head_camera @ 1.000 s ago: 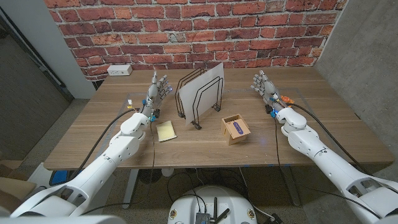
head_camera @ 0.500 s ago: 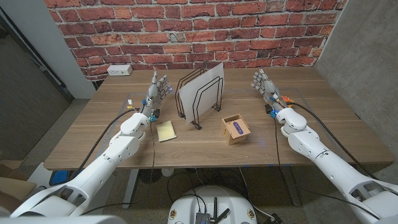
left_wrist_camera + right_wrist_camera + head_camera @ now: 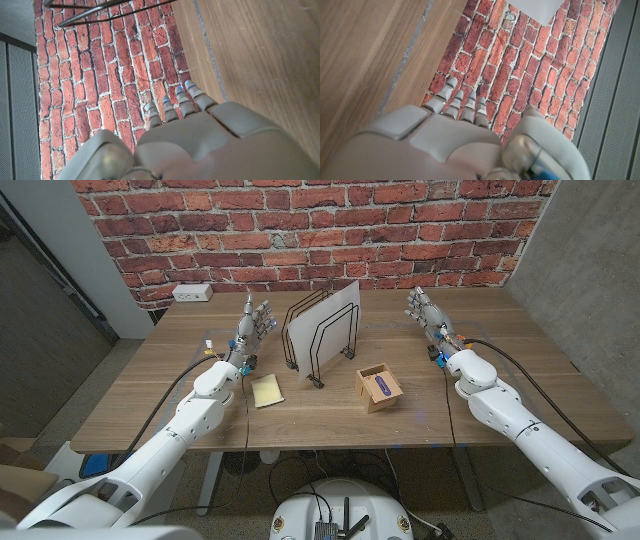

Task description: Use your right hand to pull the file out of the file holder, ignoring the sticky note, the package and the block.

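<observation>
Red brick wall backs a wooden table, and near the table's middle stands one black wire file holder with one pale file upright in it, leaning between the wire dividers at the holder's right end. Nothing touches the file, so by my judgement the task is at its very first step: the reach has only just begun. The right hand is held on its edge above the table, well apart from the holder on its right side, fingers straight and apart, holding nothing; the right wrist view shows its fingertips pointing toward the brick wall. The next move, I judge, calls for that hand to travel left toward the file's exposed upper edge, close thumb and fingers on the sheet, and draw it up and clear of the wires without tipping the light holder. Just in front of the holder lie the things to leave alone: one yellow sticky note to its left front, and one small cardboard package to its right front with one purple block inside it. The left hand stands beside the holder's left end, fingers apart and empty. One white power strip sits at the table's far left edge.
</observation>
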